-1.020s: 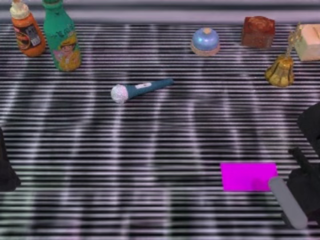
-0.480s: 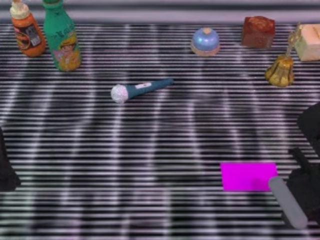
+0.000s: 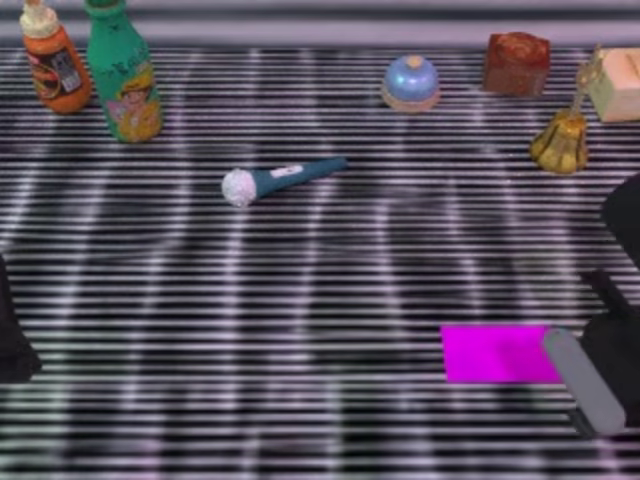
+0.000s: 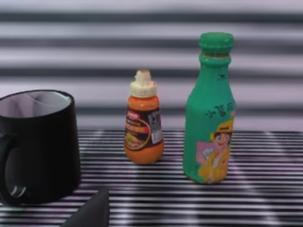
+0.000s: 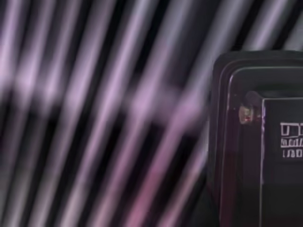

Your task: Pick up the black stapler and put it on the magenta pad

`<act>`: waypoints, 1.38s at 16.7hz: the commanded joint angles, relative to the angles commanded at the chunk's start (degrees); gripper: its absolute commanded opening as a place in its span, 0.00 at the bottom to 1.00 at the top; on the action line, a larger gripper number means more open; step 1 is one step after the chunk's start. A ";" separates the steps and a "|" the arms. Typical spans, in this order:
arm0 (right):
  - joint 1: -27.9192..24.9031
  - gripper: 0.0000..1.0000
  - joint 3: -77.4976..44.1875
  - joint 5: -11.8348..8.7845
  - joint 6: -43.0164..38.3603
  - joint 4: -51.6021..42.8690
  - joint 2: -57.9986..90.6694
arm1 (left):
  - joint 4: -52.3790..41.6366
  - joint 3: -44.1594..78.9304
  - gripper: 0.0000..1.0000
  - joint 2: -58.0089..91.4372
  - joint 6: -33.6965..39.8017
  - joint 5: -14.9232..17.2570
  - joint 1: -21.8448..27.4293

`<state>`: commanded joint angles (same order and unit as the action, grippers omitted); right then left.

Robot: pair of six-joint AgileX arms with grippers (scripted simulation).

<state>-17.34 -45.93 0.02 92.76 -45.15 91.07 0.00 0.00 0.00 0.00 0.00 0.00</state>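
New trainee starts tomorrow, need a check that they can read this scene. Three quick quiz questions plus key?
1. True or false: the teal microphone lies on the magenta pad.
2. Which stands right beside the green bottle? A: orange sauce bottle. B: golden hand bell. C: blue service bell.
3. Fill in: the ___ arm overlaps the magenta pad's edge; the other sits parked at the table's left.

Key: 1 false; 2 A; 3 right.

Only the right arm [image 3: 610, 350] has moved, over by the table's right edge. It's shifted a bit toward that edge and the far side, and its grey bar [image 3: 583, 380] now overlaps the magenta pad's [image 3: 495, 353] right end a little less.
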 joint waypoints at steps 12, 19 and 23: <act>-0.07 0.00 -8.99 -0.01 -0.47 -16.61 -7.37 | 0.00 0.00 1.00 0.00 0.00 0.00 0.00; -4.98 0.00 -20.19 -1.39 -17.35 -16.39 1.13 | 0.00 0.00 1.00 0.00 0.00 0.00 0.00; -8.20 0.00 -27.48 -2.32 -27.71 -16.13 6.60 | 0.00 0.00 1.00 0.00 0.00 0.00 0.00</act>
<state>-25.54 -73.42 -2.30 65.05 -61.28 97.67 0.00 0.00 0.00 0.00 0.00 0.00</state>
